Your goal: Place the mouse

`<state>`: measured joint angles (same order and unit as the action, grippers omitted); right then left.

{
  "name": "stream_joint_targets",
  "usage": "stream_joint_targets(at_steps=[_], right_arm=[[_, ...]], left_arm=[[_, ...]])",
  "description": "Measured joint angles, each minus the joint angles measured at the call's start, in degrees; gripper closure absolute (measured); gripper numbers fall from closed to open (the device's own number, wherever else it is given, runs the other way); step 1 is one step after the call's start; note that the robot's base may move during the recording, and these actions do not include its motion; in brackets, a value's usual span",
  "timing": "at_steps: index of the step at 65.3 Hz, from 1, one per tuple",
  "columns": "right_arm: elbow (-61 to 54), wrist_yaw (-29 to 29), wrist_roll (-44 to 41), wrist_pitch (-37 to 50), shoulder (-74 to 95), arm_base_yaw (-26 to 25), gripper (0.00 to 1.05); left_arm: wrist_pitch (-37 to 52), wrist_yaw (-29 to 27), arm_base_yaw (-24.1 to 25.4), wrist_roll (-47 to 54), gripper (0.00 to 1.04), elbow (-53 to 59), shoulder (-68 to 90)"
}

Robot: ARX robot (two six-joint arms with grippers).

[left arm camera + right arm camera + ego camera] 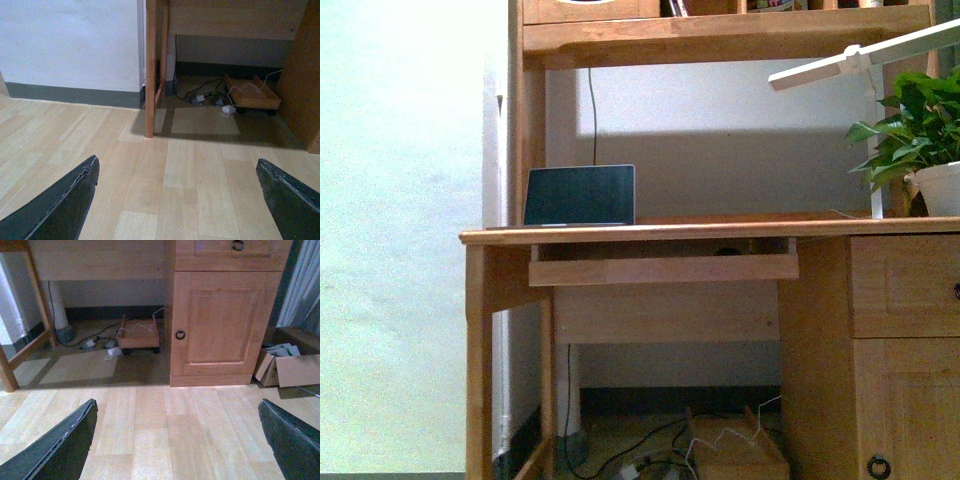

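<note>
Both left hand [176,161] and right hand [176,402] open, empty, above wooden floor [190,150]; laptop [580,195] on worktop [720,230]; small dark mouse [727,251] barely visible on pull-out tray [660,270] beneath.

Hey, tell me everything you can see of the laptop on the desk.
The open laptop with a dark, unlit screen and thin pale frame stands at the left end of the light wooden desk top, beside the shelf unit's wooden upright. Its lid is nearly upright, facing the front camera; its base shows only as a thin grey edge. A thin dark cable hangs behind it.
</note>
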<state>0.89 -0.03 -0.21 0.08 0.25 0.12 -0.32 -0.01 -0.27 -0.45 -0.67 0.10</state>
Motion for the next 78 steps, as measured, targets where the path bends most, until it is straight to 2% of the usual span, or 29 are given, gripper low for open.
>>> stream_joint_targets(at_steps=[78], right_arm=[[0.0,0.0,0.0,0.0,0.0,0.0,0.07]], left_arm=[[0.0,0.0,0.0,0.0,0.08,0.0,0.0]])
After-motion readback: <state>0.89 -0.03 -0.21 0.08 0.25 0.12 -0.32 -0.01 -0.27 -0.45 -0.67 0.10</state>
